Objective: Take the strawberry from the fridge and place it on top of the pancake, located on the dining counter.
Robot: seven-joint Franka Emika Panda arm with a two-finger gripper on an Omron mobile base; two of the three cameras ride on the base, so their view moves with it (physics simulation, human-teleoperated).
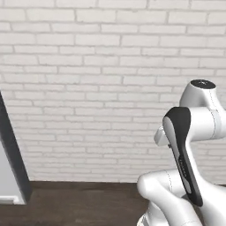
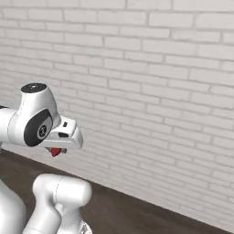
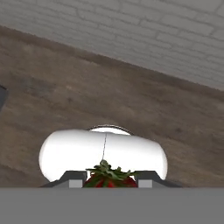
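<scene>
The strawberry [image 3: 108, 177] is a small red berry with a green leafy cap, pinched between the two dark fingertips of my gripper [image 3: 108, 180] at the bottom of the hand view. In the right base view the strawberry [image 2: 55, 151] shows as a red spot under the hand, with the gripper [image 2: 56, 150] folded in close above the arm's base. A dark grey slab at the left edge of the left base view may be the fridge [image 1: 12, 167]. The pancake and the dining counter are out of view.
A white brick wall [image 1: 101, 79] stands straight ahead in both base views, and below it runs a dark wood floor [image 3: 131, 109]. The arm's own white links take up the lower right of the left base view.
</scene>
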